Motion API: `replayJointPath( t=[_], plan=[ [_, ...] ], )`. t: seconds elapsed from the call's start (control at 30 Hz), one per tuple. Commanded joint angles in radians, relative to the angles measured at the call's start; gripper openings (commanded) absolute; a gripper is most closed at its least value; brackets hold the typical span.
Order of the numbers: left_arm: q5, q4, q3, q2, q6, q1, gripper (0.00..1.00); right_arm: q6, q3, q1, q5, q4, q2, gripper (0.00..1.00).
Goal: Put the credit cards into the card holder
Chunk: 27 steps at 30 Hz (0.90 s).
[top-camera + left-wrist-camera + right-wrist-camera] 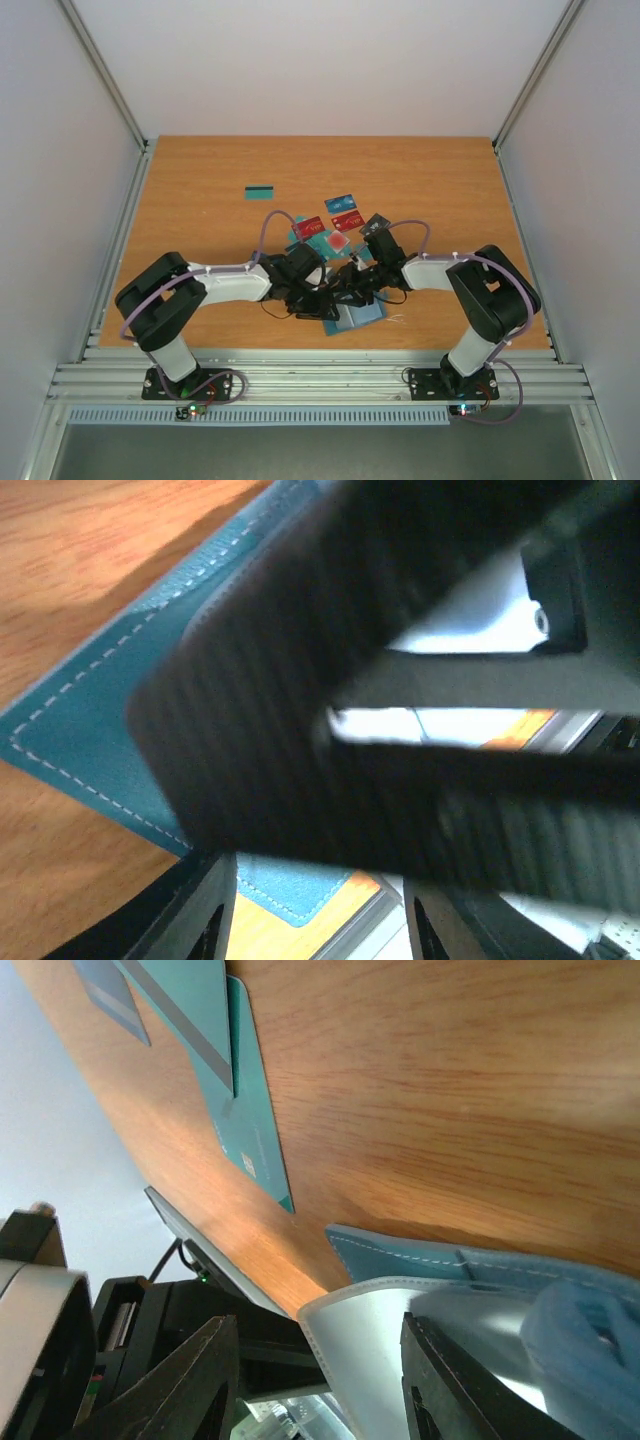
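For a clean insertion, the right gripper (pixel 314 1360) should hold the folding teal stitched card holder (pixel 100 730) spread while the left gripper (pixel 315 915) feeds a card square to the pocket. The left jaws stand apart with nothing seen between them. The holder's pale flap lies between the right fingers, but they do not grip it yet. The holder rests near the wooden table's (pixel 200 180) near edge, and loose red, blue and teal plastic cards (pixel 310 228) lie just beyond.

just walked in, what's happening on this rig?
Both arms are bunched over the card holder near the front of the table. The right gripper is part open around its inner flap, not gripping it yet. The left gripper sits right beside it. Its wrist view is mostly blocked, so whether it holds a card is unclear. Several cards lie loose just beyond, with one teal card off alone.
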<state>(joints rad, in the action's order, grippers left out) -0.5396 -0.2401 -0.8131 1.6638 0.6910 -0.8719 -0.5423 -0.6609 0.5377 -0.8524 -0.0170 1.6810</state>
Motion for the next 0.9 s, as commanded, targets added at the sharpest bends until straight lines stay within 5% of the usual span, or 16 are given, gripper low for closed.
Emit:
replayJointPath(
  t=[0.0, 0.17, 0.53, 0.7, 0.87],
  plan=[
    [0.014, 0.004, -0.05, 0.054, -0.035, -0.001, 0.43, 0.033, -0.011, -0.007, 0.008, 0.071, -0.05, 0.46],
    [0.084, -0.067, -0.07, 0.043, -0.062, -0.001, 0.34, 0.094, -0.009, -0.018, 0.033, 0.167, -0.114, 0.46],
    [0.173, -0.188, -0.148, 0.008, -0.109, -0.001, 0.35, 0.167, 0.015, -0.018, 0.054, 0.24, -0.129, 0.36],
    [0.183, -0.264, -0.194, -0.046, -0.121, -0.001, 0.48, 0.17, 0.039, -0.018, 0.052, 0.197, -0.068, 0.35],
    [0.36, -0.455, -0.277, -0.099, -0.186, 0.001, 0.79, 0.177, 0.043, -0.018, 0.053, 0.194, -0.031, 0.35]
  ],
)
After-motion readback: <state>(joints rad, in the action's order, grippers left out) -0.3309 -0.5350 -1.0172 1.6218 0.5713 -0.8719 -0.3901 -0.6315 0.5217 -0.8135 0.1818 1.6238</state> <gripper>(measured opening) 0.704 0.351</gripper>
